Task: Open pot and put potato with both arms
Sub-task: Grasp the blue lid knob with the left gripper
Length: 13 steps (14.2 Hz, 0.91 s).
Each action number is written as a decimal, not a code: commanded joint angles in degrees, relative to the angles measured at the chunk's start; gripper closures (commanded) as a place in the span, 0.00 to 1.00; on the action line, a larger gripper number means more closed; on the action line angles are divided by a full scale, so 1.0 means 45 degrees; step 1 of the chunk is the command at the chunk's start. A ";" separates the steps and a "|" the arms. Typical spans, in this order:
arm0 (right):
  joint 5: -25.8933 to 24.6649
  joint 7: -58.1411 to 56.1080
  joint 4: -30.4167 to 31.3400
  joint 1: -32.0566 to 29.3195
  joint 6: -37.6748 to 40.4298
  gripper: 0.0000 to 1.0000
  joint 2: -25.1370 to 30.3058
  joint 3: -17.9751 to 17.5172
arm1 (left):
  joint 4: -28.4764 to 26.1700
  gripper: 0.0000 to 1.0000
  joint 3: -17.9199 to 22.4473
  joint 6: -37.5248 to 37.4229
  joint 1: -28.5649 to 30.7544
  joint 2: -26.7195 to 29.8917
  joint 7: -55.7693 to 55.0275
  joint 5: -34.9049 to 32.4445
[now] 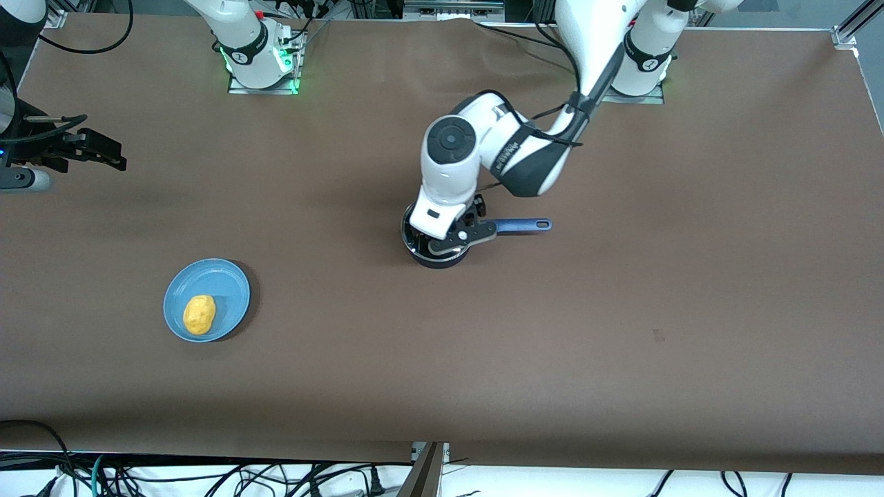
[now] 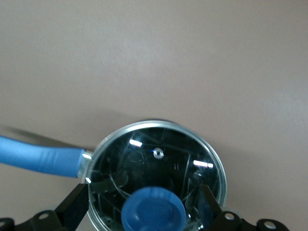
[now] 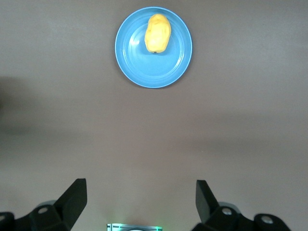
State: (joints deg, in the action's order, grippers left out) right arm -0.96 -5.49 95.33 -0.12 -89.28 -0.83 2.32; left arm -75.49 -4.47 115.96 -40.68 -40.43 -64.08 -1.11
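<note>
The black pot [image 1: 436, 257] stands mid-table with its blue handle [image 1: 523, 225] pointing toward the left arm's end. A glass lid [image 2: 159, 159] with a blue knob [image 2: 154, 211] covers it. My left gripper [image 1: 445, 238] is low over the lid, open, its fingers [image 2: 77, 199] on either side of the knob without touching it. The yellow potato [image 1: 199, 314] lies on a blue plate [image 1: 224, 279] toward the right arm's end; both also show in the right wrist view, the potato [image 3: 158, 32] on the plate [image 3: 154, 72]. My right gripper [image 1: 103, 153] waits open and empty, high at the right arm's end.
The brown table [image 1: 621, 310] holds only the pot and the plate. The arm bases [image 1: 262, 76] stand along the edge farthest from the front camera. Cables hang below the near edge.
</note>
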 commanded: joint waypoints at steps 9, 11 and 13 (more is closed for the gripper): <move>-0.0080 0.0047 -0.0189 -0.0011 0.0270 0.00 0.0009 0.0013 | -0.0001 0.00 0.0133 0.0325 -0.0706 -0.0508 -0.0897 -0.0867; -0.0060 0.0028 -0.0189 -0.0011 0.0270 0.00 0.0009 0.0013 | -0.0021 0.01 0.0133 0.0481 -0.0706 -0.0508 -0.0916 -0.0848; -0.0060 0.0028 -0.0189 -0.0031 0.0347 0.00 0.0009 0.0032 | -0.0060 0.12 0.0133 0.0482 -0.0706 -0.0508 -0.0916 -0.0964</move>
State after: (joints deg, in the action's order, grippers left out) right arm -0.96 -5.48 95.33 -0.13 -89.17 -0.83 2.36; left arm -75.51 -4.46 117.27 -43.10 -42.72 -67.01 -3.58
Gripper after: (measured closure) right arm 0.000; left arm 0.031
